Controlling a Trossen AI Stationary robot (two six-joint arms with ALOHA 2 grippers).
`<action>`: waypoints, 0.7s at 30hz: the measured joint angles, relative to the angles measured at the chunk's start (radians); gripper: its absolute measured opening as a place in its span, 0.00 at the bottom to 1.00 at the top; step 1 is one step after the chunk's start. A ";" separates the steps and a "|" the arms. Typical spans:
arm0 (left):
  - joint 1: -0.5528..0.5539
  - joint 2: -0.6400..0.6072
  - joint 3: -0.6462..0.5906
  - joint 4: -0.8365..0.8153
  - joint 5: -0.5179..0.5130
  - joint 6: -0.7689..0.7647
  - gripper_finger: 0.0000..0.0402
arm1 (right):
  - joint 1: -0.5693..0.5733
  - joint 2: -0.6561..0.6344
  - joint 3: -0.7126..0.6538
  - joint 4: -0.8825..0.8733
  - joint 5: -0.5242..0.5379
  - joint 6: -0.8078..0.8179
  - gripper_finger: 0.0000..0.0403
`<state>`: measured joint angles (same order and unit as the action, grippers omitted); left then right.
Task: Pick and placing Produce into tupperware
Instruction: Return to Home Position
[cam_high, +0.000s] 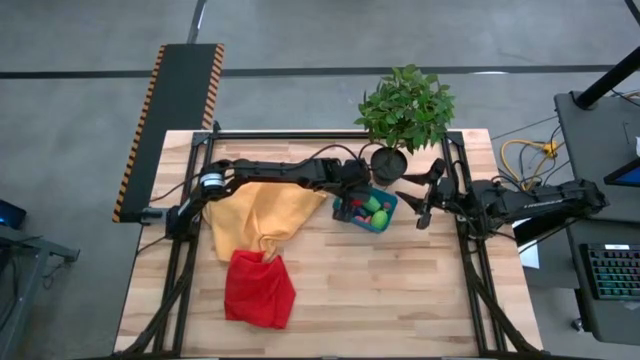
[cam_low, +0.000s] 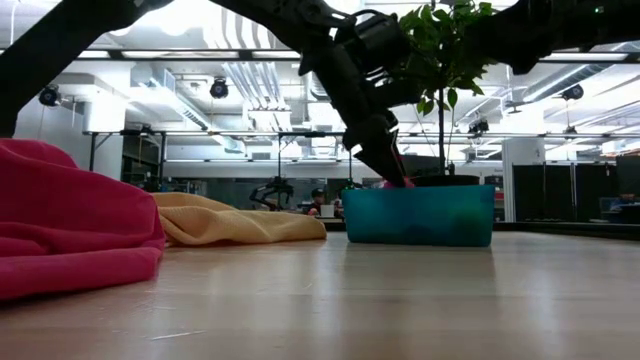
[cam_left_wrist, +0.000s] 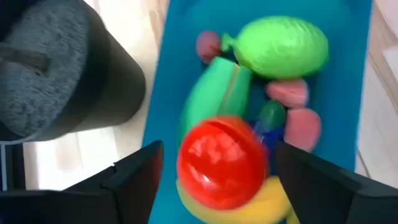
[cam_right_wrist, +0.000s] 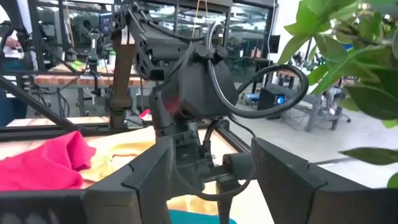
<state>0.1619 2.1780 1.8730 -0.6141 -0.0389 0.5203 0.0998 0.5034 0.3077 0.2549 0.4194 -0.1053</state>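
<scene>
One tupperware (cam_low: 420, 215), long axis crosswise, left claw (cam_left_wrist: 219, 154) spread above

surface (cam_high: 400, 290): light wood planks, satin finish. tupperware (cam_low: 420, 215): smooth teal plastic, faint sheen. red round one (cam_left_wrist: 222, 163): hard glossy plastic with sharp highlights. green oval (cam_left_wrist: 283, 46): smooth, softer sheen (pink pieces (cam_left_wrist: 287, 92) look duller). red cloth (cam_high: 258, 290) and yellow-orange cloth (cam_high: 268, 210): soft matt fabric, crumpled. plant pot (cam_left_wrist: 112, 87): matt black wall, rough grey fill on top. left gripper (cam_left_wrist: 217, 186) fingers (cam_left_wrist: 134, 183): dark, matt, smooth
</scene>
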 joint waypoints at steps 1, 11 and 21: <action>0.000 0.000 -0.001 0.012 0.000 -0.008 0.73 | 0.000 0.000 0.000 0.003 0.000 -0.006 0.52; -0.013 -0.011 0.004 0.126 -0.039 0.004 0.82 | 0.000 0.000 0.000 0.011 0.000 -0.045 0.52; -0.033 -0.156 -0.027 0.322 0.242 -0.016 0.66 | 0.000 -0.027 0.000 -0.013 -0.006 -0.044 0.52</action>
<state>0.1293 2.0225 1.8460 -0.2925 0.2032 0.5047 0.1002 0.4759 0.3073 0.2420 0.4135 -0.1495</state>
